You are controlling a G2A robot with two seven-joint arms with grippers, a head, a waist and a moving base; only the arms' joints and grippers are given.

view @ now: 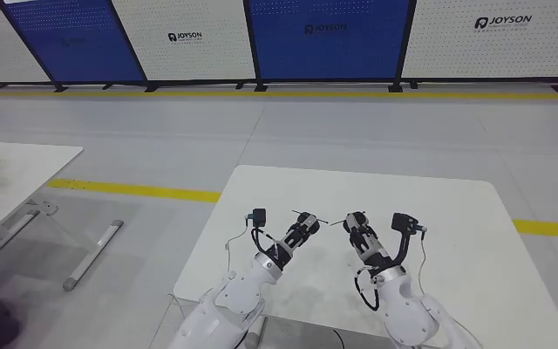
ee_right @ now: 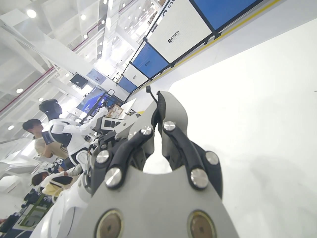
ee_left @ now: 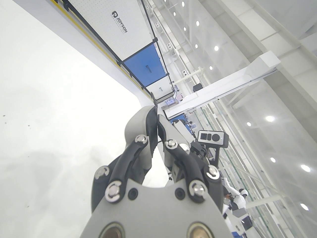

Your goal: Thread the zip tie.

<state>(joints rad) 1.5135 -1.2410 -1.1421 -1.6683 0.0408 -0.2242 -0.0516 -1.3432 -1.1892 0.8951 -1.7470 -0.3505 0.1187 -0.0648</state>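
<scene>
Top view, far wall: a dark logo w/ one word of print stands on the white pegboard panel (view: 185,37) left of centre and on the far-right white panel (view: 503,22); a fainter one on the blue panel (view: 325,28) btw. them. Left wrist view: same mark on a white board (ee_left: 119,22), tiny on a blue board (ee_left: 148,68). Right wrist view: again on a white sheet (ee_right: 174,38) and a blue sheet (ee_right: 147,61); a hanging poster (ee_right: 96,76) has print too small to read.
</scene>
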